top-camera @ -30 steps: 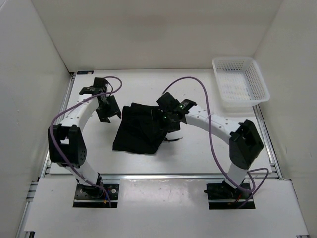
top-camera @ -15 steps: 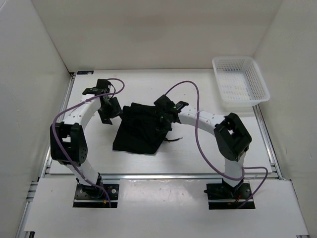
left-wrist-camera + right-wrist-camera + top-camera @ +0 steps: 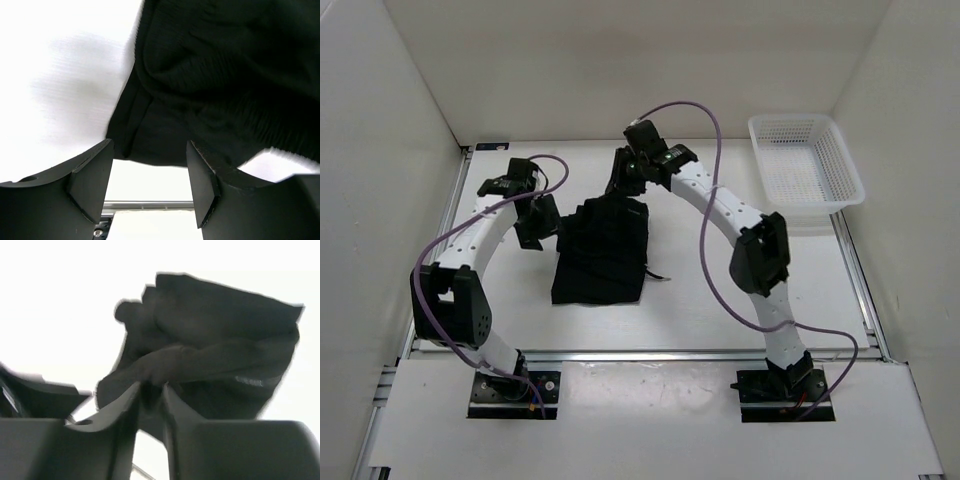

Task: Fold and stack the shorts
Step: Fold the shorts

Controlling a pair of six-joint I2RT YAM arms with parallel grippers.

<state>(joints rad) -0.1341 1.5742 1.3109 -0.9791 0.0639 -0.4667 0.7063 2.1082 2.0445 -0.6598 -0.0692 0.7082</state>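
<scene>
Since the shorts [image 3: 602, 255] lie mid-table in a partly doubled heap with their far edge lifted, the fold in hand looks only half made. The right gripper [image 3: 623, 185] is at that far edge, clenched on a ridge of the cloth. Its wrist view shows the fingers [image 3: 125, 410] nearly together with black fabric pinched between them. To do this well, I judge it should carry the edge low and straight toward the near hem, so the layers land square rather than bunched, and let go only once the cloth is flat. The left gripper [image 3: 535, 228] hovers just beside the shorts' left edge, jaws spread and holding nothing; it could pin that side against sliding. Counted: one pair of shorts, two arms, and one white basket [image 3: 810, 210] at the far right corner of the table [image 3: 720, 290], well apart.
</scene>
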